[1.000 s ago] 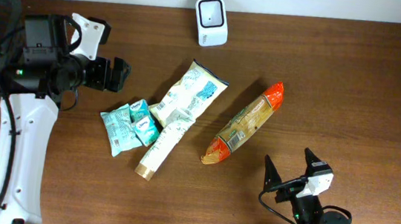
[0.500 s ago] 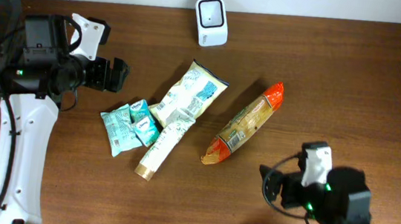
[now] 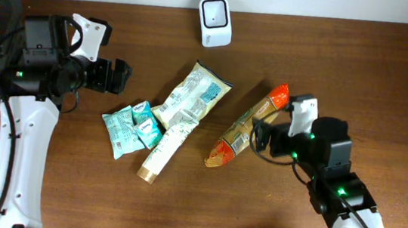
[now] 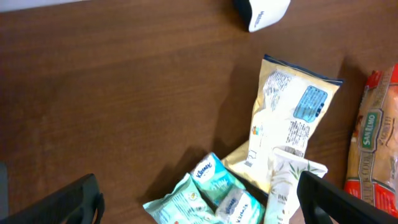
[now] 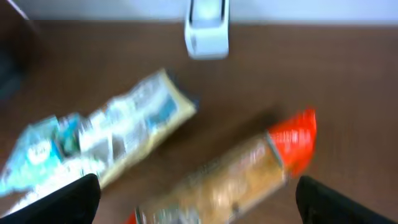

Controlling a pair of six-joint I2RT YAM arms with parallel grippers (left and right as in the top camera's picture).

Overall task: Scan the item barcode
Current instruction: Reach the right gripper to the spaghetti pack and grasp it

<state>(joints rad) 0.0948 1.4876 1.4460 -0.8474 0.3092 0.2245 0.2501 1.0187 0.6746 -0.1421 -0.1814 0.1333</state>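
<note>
Hovering my right end effector [image 3: 258,129], jaws wide, just beside the orange pack [image 3: 241,132] lying mid-worktop [image 3: 389,88], I judge its slick film may slip, or its barcode may end up facing away from the scanner [image 3: 215,22]. My left end effector [image 3: 120,76] is wide too, holding nothing. Count: one orange pack, one pouch [image 3: 194,96], one tube [image 3: 162,148], two tissue packs [image 3: 120,132], one scanner.

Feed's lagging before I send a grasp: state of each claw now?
Left claw: open, holding nothing.
Right claw: open, holding nothing, beside the orange-tipped packet.
</note>
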